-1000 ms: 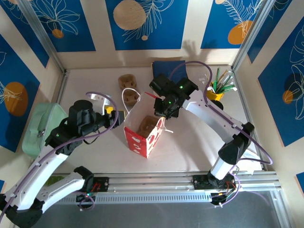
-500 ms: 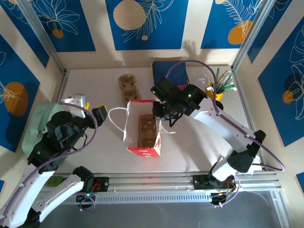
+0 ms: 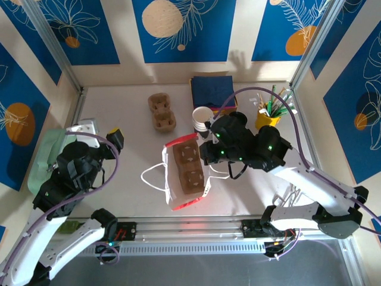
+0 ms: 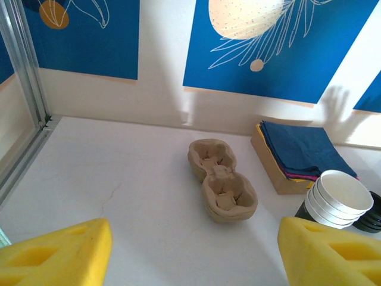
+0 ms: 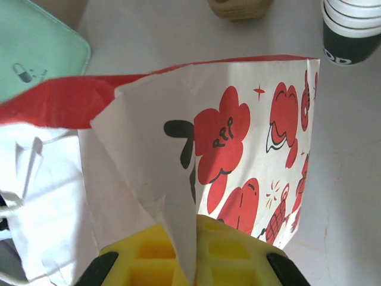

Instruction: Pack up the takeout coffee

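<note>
**Overhead and wrist views.** A red-and-white printed paper bag (image 3: 182, 140) with white string handles sat toward the middle of the desk's (image 3: 119, 107) near edge. Its mouth was turned up to the overhead camera, and a brown two-cup pulp carrier (image 3: 189, 167) lay inside it.

Your right gripper (image 5: 193, 256) met the bag's right rim. In the right wrist view its yellow pads (image 5: 238, 262) were pressed together on the white paper edge, holding it.

Your left gripper (image 4: 190, 256) hung raised near the desk's left edge, its yellow fingers (image 4: 53, 253) spread wide and clear of the desk.

A second brown pulp carrier (image 3: 162, 111) lay toward the far edge, left of centre. Just right of it stood a stack of lidless white paper cups (image 3: 202, 116) with a dark band at its base. Behind the stack, at the far edge, lay a pile of dark blue napkins (image 3: 212, 89). A yellow pot of green and white straws (image 3: 266, 113) stood toward the far right corner.

You could not tell from these views where the takeout coffee was.
</note>
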`<state>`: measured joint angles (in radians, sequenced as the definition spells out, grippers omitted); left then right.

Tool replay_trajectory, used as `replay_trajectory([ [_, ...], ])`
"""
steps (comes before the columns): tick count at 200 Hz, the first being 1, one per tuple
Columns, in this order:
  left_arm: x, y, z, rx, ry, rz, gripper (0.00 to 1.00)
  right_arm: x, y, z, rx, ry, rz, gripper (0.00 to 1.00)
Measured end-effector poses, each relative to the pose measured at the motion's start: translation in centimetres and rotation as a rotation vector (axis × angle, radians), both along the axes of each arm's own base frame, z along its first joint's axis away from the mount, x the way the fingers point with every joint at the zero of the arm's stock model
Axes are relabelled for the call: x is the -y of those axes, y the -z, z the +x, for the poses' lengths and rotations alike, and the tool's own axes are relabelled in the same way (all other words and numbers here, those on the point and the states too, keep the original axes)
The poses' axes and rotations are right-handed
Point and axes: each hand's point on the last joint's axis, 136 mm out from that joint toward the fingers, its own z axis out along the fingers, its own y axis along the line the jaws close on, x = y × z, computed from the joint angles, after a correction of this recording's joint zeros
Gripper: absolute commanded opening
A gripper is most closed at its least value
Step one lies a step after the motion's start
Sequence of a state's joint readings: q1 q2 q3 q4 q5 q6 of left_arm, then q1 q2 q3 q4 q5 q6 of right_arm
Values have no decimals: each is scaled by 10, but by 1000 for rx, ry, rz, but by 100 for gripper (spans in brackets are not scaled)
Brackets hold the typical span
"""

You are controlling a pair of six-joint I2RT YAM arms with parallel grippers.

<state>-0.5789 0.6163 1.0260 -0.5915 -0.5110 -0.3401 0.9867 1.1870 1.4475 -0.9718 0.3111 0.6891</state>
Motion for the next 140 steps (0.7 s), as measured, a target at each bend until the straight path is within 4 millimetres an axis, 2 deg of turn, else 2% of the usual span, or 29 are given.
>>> replay_trajectory([
  [61, 4, 8, 6, -28, -3, 5, 73, -2, -10, -6, 71, -47, 59, 3],
  [140, 4, 10, 7, -33, -7, -8, 73, -3, -3, -1, 33, -23, 63, 3],
])
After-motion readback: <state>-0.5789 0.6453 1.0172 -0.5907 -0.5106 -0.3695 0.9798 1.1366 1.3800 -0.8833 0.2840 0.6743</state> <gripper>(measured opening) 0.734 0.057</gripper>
